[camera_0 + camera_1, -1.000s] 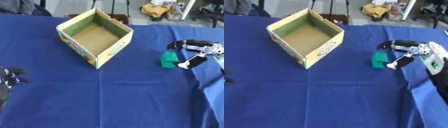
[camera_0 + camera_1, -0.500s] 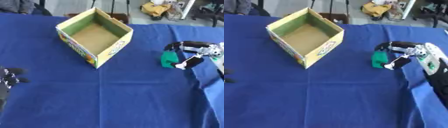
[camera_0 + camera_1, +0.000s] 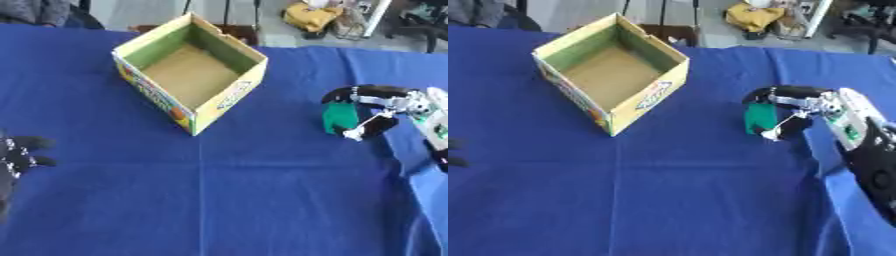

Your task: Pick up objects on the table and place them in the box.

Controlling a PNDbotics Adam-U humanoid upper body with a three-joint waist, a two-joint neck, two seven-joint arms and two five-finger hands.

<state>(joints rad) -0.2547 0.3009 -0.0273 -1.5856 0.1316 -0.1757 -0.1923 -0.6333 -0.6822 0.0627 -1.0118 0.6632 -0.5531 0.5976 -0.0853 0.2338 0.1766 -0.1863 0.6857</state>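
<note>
Right hand (image 3: 376, 107) at the table's right side, fingers and thumb open round a small green block (image 3: 339, 118): fingers arched over the top, thumb coming in from below, block between. Block upright, long axis roughly vertical, bottom edge seemingly at or just above the blue table (image 3: 262, 200); contact with the cloth not clear enough to call. Open cardboard box (image 3: 188, 75) well apart from the hand, off to its left and a little farther from the robot, set cornerwise, nothing visible inside, nothing between it and the hand. Judged step: grasp, lift and carry ahead. Coming carry turns on that leftward and slightly away line from hand to box, with enough height needed to clear the near right wall. Left hand (image 3: 17, 155) low at the left edge, fingers relaxed, holding nothing; about as far from the box, yet far from the block, so right hand the natural carrier.
</note>
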